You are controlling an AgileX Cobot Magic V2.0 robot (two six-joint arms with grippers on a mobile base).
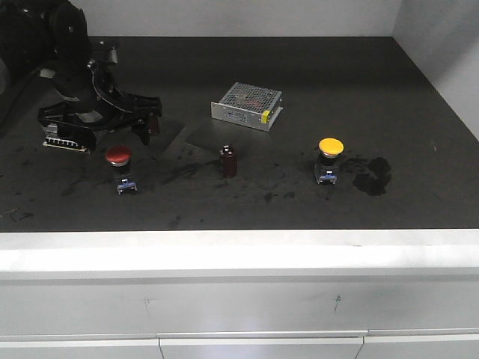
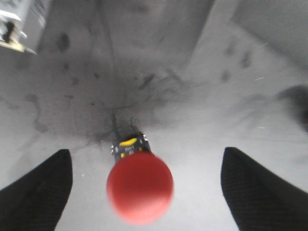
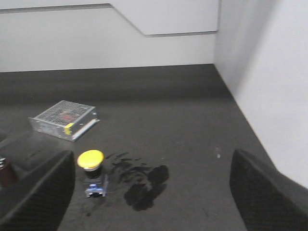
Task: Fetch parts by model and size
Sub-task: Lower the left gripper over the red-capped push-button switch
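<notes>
On a dark, stained tabletop (image 1: 352,82), the black left gripper (image 1: 125,137) hovers at nine o'clock, its jaws spread wide. Its wrist view shows the red-capped switch (image 1: 120,166) upright between the two fingers, touching neither. The right gripper (image 3: 151,154) is spread wide too, holding nothing. A silver perforated box (image 1: 247,105) lies at twelve o'clock. The yellow-capped switch (image 1: 329,158) stands at four o'clock, and a dark capacitor (image 1: 228,161) stands near centre.

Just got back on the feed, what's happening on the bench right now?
The left gripper is open at the red-capped switch, which shows between its fingers in the wrist view, not gripped. The right gripper, also open, is well clear of the yellow-capped switch. Both switches stand on the dark table.
</notes>
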